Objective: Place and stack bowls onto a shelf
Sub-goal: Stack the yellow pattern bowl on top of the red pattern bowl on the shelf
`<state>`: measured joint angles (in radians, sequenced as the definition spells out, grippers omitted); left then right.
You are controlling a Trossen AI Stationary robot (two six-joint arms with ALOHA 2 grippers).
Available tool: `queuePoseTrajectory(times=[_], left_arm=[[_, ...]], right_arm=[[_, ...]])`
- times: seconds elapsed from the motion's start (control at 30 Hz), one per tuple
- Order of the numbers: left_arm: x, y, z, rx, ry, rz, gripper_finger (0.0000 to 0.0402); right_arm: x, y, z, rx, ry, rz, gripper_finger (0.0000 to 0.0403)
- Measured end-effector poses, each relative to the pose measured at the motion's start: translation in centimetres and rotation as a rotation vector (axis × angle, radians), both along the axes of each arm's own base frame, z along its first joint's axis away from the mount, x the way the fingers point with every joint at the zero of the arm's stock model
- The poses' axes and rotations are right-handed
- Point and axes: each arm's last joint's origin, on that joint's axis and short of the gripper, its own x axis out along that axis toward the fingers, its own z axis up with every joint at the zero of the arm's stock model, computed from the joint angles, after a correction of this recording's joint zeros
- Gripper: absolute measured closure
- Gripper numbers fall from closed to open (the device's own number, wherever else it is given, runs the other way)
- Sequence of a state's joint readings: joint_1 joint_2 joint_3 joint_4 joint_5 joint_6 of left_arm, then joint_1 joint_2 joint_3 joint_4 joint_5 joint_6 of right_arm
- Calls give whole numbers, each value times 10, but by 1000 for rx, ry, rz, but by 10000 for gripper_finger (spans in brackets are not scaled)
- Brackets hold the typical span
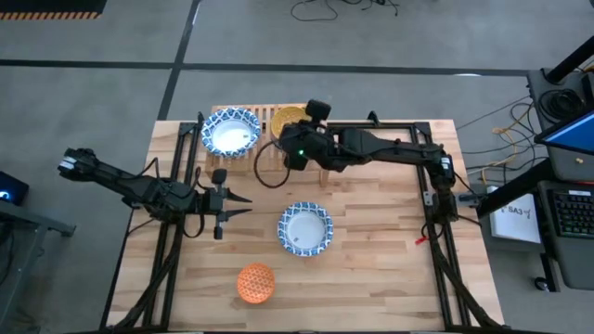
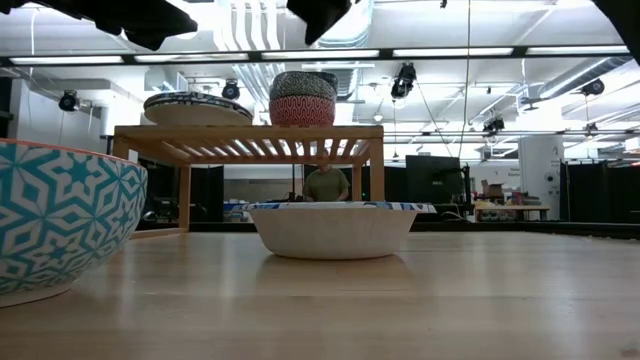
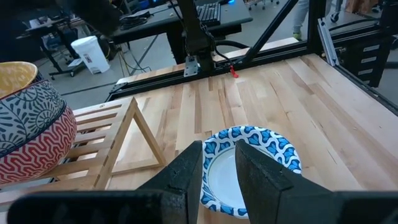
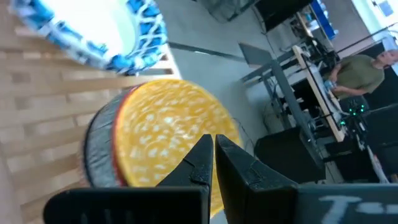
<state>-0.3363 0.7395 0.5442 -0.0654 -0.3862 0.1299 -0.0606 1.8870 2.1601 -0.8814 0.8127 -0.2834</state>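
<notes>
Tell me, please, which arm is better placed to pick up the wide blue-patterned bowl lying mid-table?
Probably the left. The left gripper hangs just beside the wide blue-patterned bowl, fingers slightly parted and pointing at it, while the right gripper is over the shelf by the stacked small bowls.

The high view looks straight down on the whole light-wood plank tabletop (image 1: 371,241), grey floor around it. The low view sits at table level, close beside a teal-and-white patterned bowl (image 2: 60,215) at the frame's left, facing across to the low slatted wooden shelf (image 2: 250,140). Both show the wide blue-patterned white bowl (image 1: 304,228) mid-table. Each wrist view looks past its own dark fingers (image 3: 186,174), well above the tabletop.
</notes>
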Motion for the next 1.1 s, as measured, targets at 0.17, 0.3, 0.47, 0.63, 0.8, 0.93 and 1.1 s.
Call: queuePoseTrajectory(times=[0.17,0.3,0.47,0.63,0.8,0.93,1.1], left_arm=[[0,0,0,-4,0,1,322],[0,0,-1,-2,5,1,322],[0,0,-1,-3,6,1,322],[0,0,-1,-4,13,1,322],[0,0,-2,-6,15,2,322],[0,0,-2,-5,16,2,322],[0,0,-2,-4,16,2,322]], right_arm=[[-14,-22,18,65,-59,-62,394],[-23,-46,15,221,-97,-39,394],[-23,-63,4,240,-85,-63,394],[-23,-66,-8,246,-100,-42,394],[-41,-58,4,234,-256,140,394],[-66,-56,0,217,-392,226,394],[-87,-55,-31,246,-509,302,394]])
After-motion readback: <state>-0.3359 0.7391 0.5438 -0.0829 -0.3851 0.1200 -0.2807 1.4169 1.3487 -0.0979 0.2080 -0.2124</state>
